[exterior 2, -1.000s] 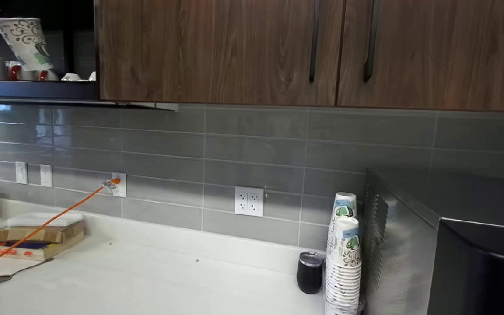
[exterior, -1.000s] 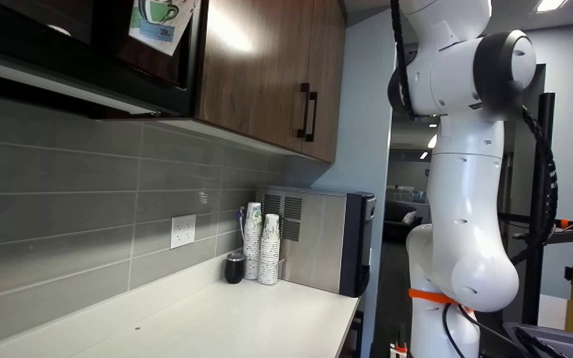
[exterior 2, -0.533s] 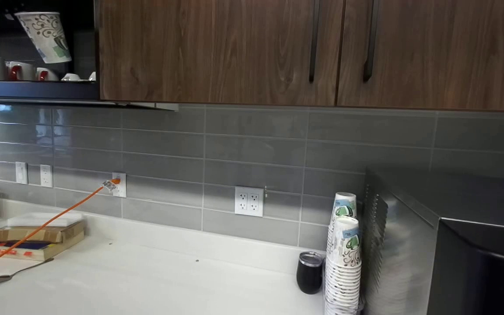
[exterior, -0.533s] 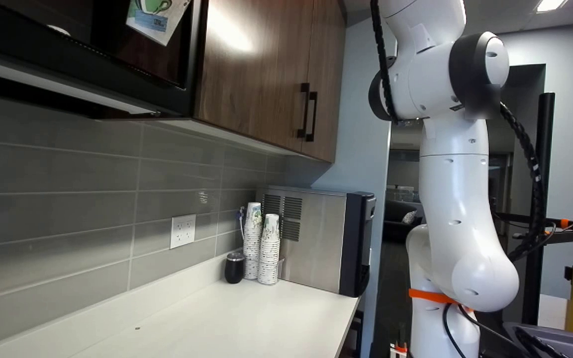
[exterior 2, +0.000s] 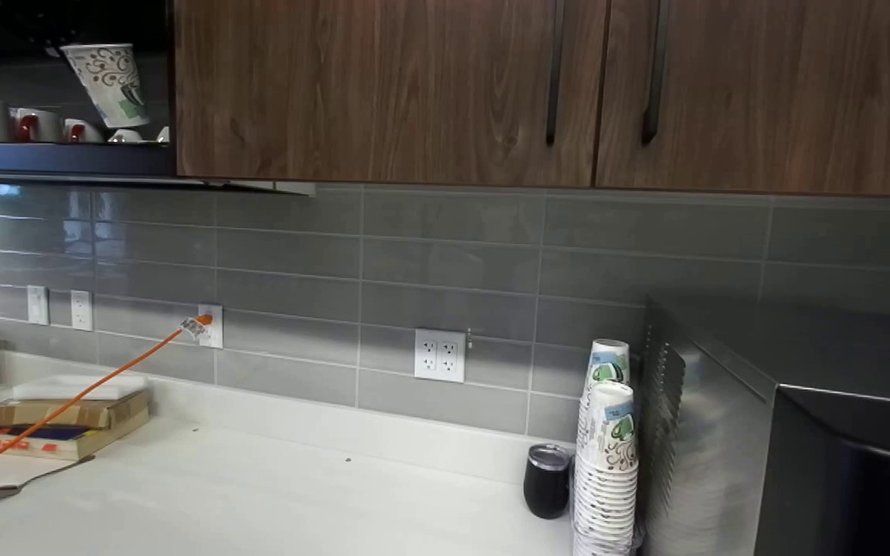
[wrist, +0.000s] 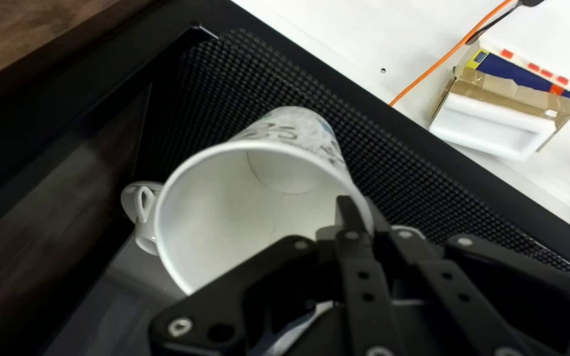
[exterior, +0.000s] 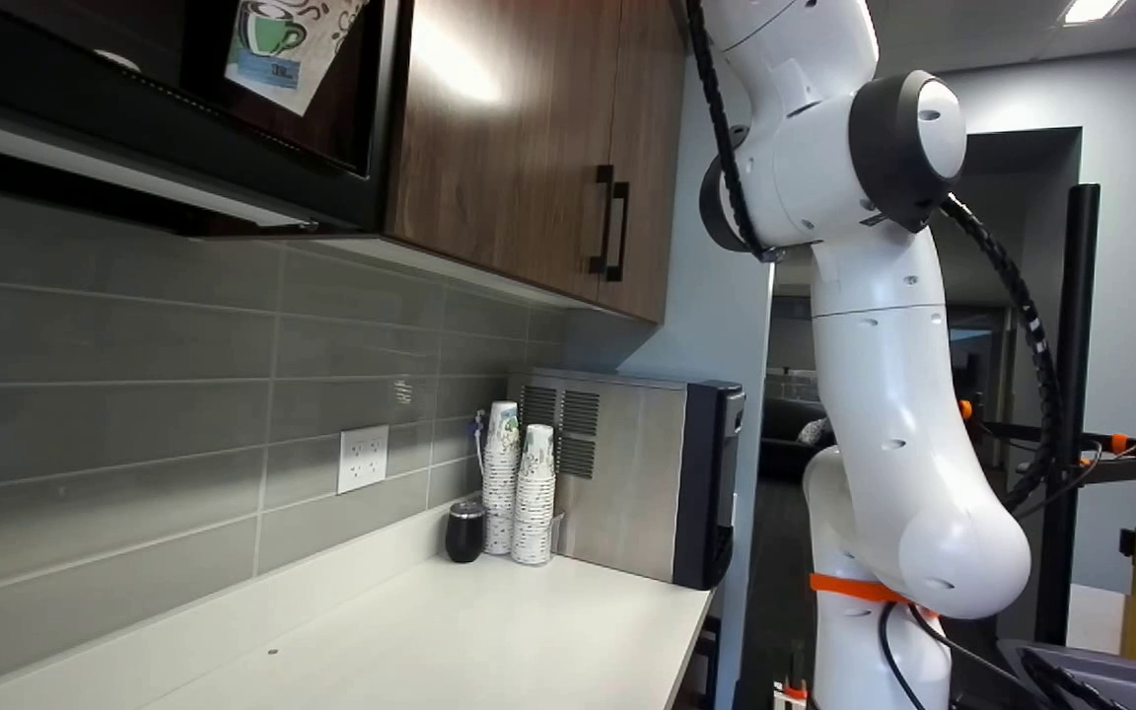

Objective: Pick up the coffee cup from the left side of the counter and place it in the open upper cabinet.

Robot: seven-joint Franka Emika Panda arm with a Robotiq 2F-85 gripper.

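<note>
Up at the mouth of the open upper cabinet (exterior 2: 66,160), the coffee cup (exterior 2: 109,86) hangs tilted over the black mesh shelf (wrist: 391,168), so I'd call this the placing step; the next move likely calls for righting it, lowering it beside a small white cup (exterior 2: 125,136) and only then letting go. Only the wrist view makes plain that the gripper (wrist: 362,212) has its jaws nipped on the coffee cup's wall at the rim, whereas in an exterior view I can see the base (exterior 2: 128,120) clear of the shelf.

Tapered white paper cup (exterior 2: 109,85): dark curling scrolls, green mug print, blue patch. Smooth off-white worktop (exterior 2: 298,502). Rectangular grey tiles (exterior 2: 445,262).
</note>
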